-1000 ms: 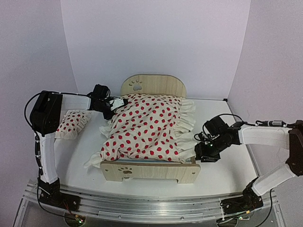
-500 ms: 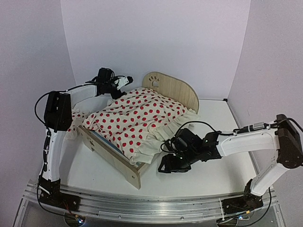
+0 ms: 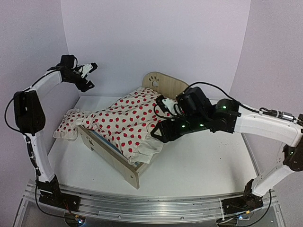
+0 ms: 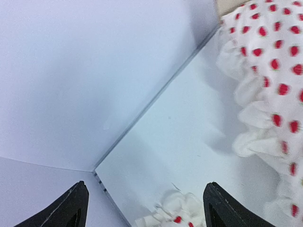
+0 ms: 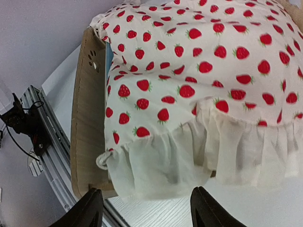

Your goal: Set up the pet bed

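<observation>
The pet bed stands slanted on the table, its rounded headboard at the back right and its footboard at the front left. A red-dotted ruffled blanket covers it, leaving a sliver of blue mattress showing. The small dotted pillow lies on the table left of the bed. My left gripper hangs high near the back-left wall corner, open and empty, above the pillow's ruffle. My right gripper hovers open high above the blanket's right ruffle.
White walls close in the back and both sides; the wall corner lies below the left gripper. The aluminium rail with the arm bases runs along the near edge. Bare white tabletop lies to the right of the bed.
The bed has swung from square-on to slanted. My left gripper rose off the blanket toward the back-left corner and opened wider. My right arm moved from the footboard corner to over the blanket's right ruffle.
</observation>
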Controlling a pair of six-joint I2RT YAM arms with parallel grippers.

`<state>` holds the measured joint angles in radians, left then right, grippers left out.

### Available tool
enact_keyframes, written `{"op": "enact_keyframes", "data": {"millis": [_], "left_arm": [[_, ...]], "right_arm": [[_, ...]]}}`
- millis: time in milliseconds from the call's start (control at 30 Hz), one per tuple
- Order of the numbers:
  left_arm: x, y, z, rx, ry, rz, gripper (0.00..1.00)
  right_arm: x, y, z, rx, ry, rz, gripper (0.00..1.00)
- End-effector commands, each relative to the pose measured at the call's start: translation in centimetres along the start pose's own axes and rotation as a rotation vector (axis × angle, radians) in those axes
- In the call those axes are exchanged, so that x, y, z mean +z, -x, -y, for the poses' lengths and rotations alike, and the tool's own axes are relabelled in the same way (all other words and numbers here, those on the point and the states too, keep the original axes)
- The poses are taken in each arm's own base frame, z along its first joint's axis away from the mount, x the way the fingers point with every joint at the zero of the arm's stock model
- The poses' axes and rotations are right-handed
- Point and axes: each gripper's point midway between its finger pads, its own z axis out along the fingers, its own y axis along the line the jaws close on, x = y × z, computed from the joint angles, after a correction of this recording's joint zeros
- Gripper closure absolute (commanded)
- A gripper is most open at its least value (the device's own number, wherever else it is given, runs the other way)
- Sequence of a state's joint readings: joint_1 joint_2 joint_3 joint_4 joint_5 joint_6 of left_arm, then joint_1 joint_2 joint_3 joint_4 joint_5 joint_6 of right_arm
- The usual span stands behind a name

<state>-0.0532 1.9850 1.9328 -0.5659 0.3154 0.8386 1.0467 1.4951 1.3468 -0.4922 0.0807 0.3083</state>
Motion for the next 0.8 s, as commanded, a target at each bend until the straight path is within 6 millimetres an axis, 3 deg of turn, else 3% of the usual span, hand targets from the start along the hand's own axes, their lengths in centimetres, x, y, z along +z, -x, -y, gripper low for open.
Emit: {"op": "enact_keyframes", "data": {"millis": [0, 167, 233, 367, 433, 533, 667, 767], "left_arm": [[-9.5, 2.8, 10.0, 0.067, -0.356, 0.081, 0.16], [-13.1, -0.2, 17.6, 0.108, -0.618, 0.052, 0.2], [-12.8, -1.2, 19.3, 0.136, -0.637, 0.027, 0.21], [-10.2, -3.4, 22.2, 0.209, -0.609, -0.058, 0.27], [-8.8, -4.1, 22.3, 0.236, -0.562, -0.088, 0.3], [-7.0, -5.4, 21.9, 0.279, -0.491, -0.128, 0.39], [-5.9, -6.2, 20.1, 0.326, -0.385, -0.174, 0.71], [-6.5, -6.0, 19.8, 0.349, -0.382, -0.176, 0.92]], "right_arm": [[4.3, 1.0, -1.8, -0.15, -0.036, -0.045, 0.34], [8.4, 0.8, -4.6, -0.219, -0.016, -0.076, 0.34], [9.8, 0.5, -4.9, -0.224, -0.016, -0.092, 0.35], [12.7, -0.8, -4.7, -0.227, -0.026, -0.14, 0.39], [13.6, -1.6, -4.0, -0.214, -0.054, -0.16, 0.43], [14.0, -2.4, -2.6, -0.203, -0.121, -0.167, 0.65], [13.4, -2.8, -1.8, -0.205, -0.153, -0.168, 0.95], [12.7, -3.0, -2.2, -0.201, -0.12, -0.174, 1.0]]}}
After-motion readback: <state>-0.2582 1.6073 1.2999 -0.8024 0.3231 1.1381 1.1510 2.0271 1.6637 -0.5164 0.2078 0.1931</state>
